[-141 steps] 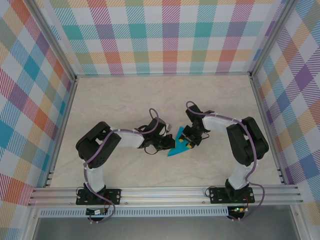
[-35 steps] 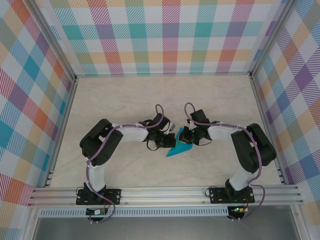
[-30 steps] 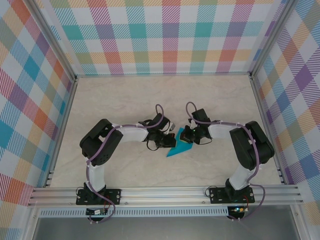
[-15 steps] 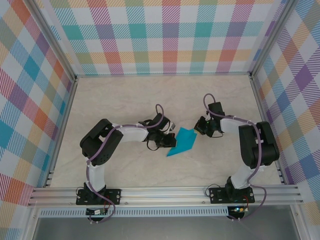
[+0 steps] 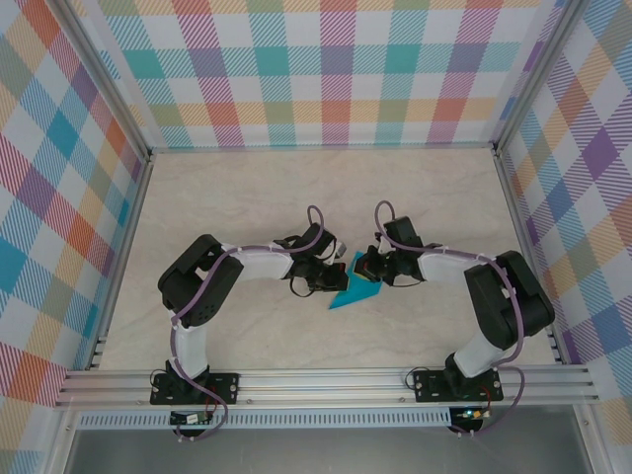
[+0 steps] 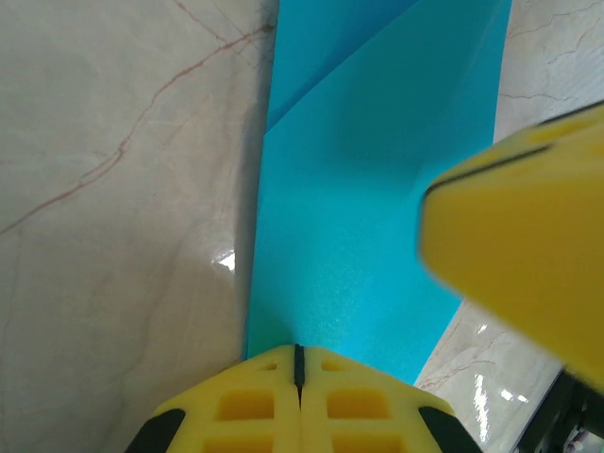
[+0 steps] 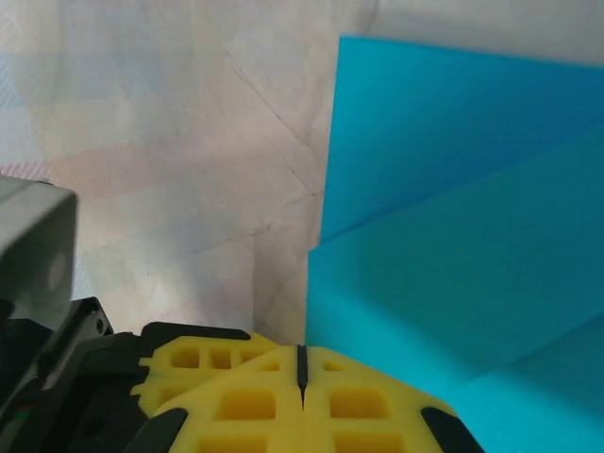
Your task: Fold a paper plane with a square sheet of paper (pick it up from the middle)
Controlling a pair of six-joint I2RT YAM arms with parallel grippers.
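Left gripper (image 5: 330, 280) and right gripper (image 5: 368, 269) are both clenched, pads pressed together, with their tips near the same edge of the folded teal sheet of paper (image 5: 354, 293). It lies flat near the middle of the table (image 5: 237, 197), its pointed end toward the near edge.

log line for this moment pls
teal paper: partly folded, lying on table | left gripper: shut, tips at paper edge | right gripper: shut, tips at paper edge
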